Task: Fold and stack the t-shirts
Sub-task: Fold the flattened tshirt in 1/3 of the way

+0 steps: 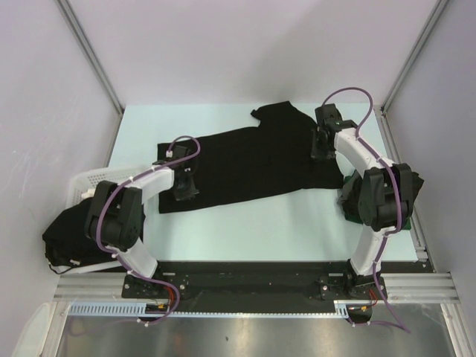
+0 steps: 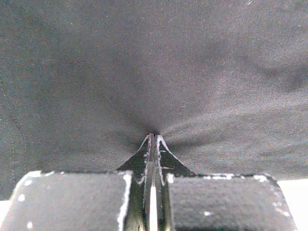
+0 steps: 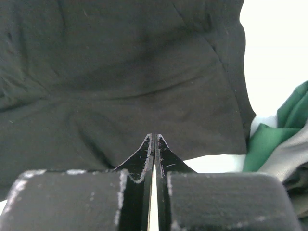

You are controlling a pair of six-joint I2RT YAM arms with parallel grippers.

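Across the middle of the pale mint tabletop (image 1: pixel 245 223) lies one plain black short-sleeved t-shirt (image 1: pixel 253 160). It is spread flat, its long axis running from the tabletop's left side toward its far right corner. The left tool (image 2: pixel 154 139) sits on the end nearer the tabletop's left edge, jaws together. Cloth puckers into its tips, so it looks clamped on the t-shirt. The right tool (image 3: pixel 154 139) hovers above the opposite end, jaws together, clear of the cloth. Each arm is nearest its own end.
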